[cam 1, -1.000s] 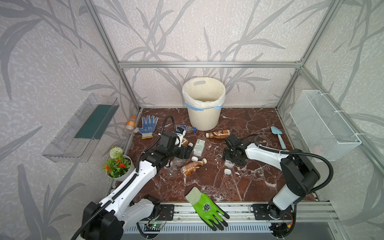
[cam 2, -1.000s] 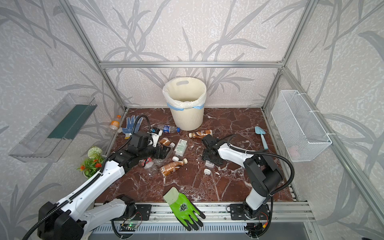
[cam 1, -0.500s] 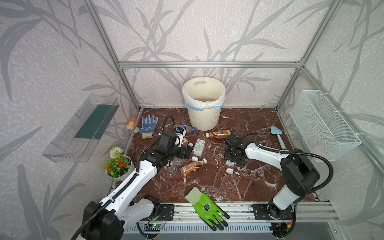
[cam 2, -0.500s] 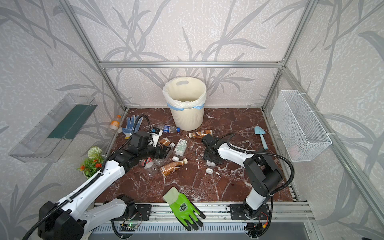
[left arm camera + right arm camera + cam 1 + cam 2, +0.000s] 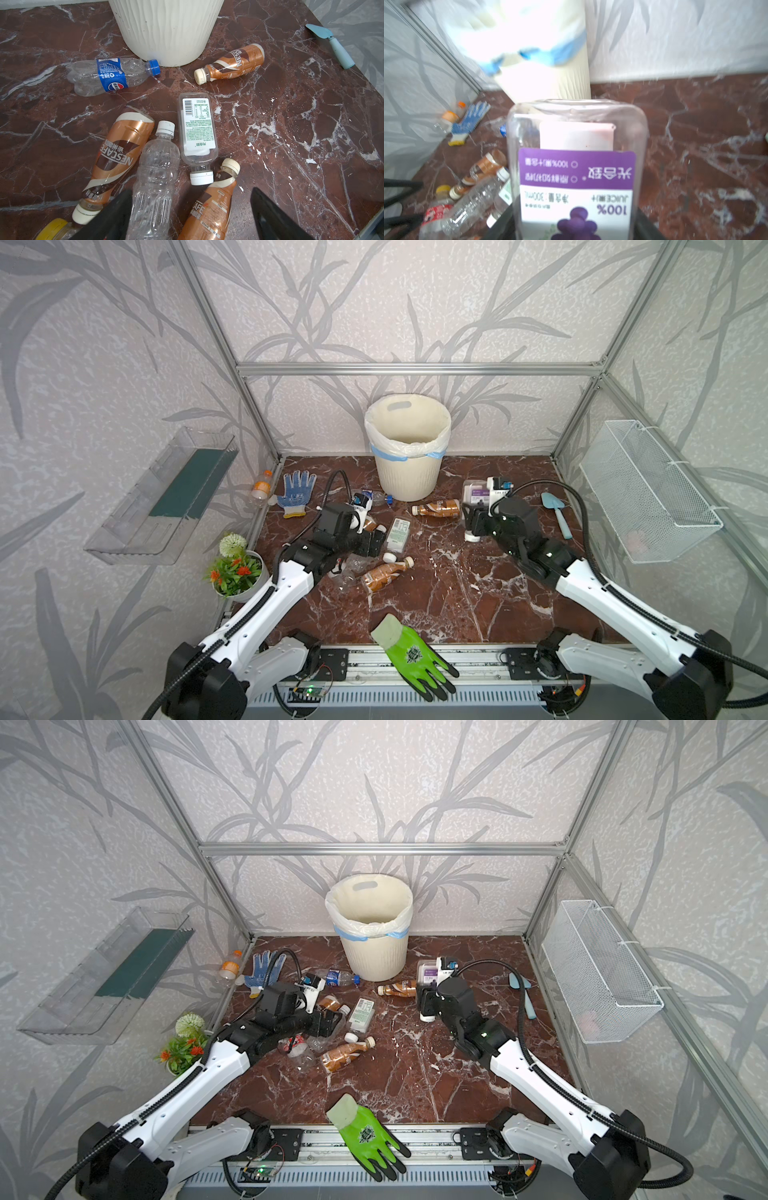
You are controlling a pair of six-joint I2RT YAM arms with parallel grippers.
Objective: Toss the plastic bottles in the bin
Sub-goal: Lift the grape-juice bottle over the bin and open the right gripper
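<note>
Standing wide apart, the jaws of the left gripper [image 5: 191, 217] are seen empty; a purple-labelled bottle [image 5: 576, 166] is clamped by the right gripper [image 5: 477, 519].

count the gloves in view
2. The blue glove lies at the back left of the tabletop; the green glove lies at the front middle, partly over the rail. None seems hidden.

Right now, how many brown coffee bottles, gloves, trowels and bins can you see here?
Brown coffee bottles: 3
Gloves: 2
Trowel: 1
Bin: 1
Total: 7
</note>
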